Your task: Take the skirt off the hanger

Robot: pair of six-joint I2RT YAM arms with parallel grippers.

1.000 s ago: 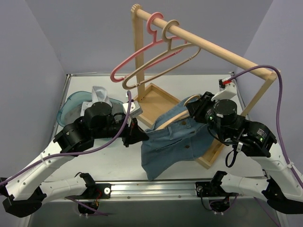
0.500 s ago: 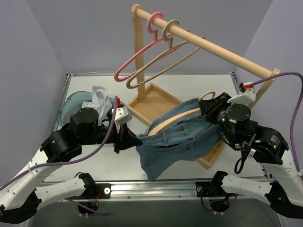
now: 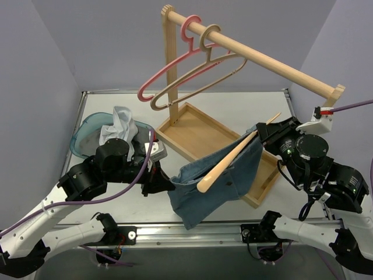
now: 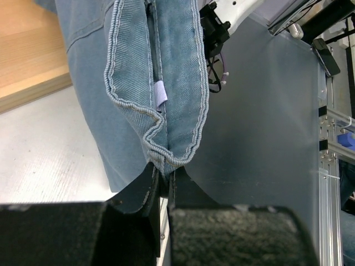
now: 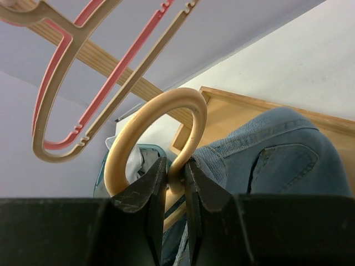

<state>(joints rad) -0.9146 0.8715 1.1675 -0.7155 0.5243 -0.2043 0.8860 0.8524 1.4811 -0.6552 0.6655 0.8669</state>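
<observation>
A blue denim skirt hangs partly on a tan wooden hanger held above the table. My left gripper is shut on the skirt's waistband hem at its left end. My right gripper is shut on the hanger's hook, at its base. One hanger arm sticks out bare on top of the denim. The skirt bunches just beyond the right jaws.
A wooden rack carries a pink hanger and a beige hanger above the table. Its wooden base tray lies under the skirt. A teal bin with white cloth stands at the left.
My right gripper has swung the hanger so it now points diagonally toward the front. The skirt has slid off one hanger arm. My left gripper keeps its hold and has shifted slightly toward the front.
</observation>
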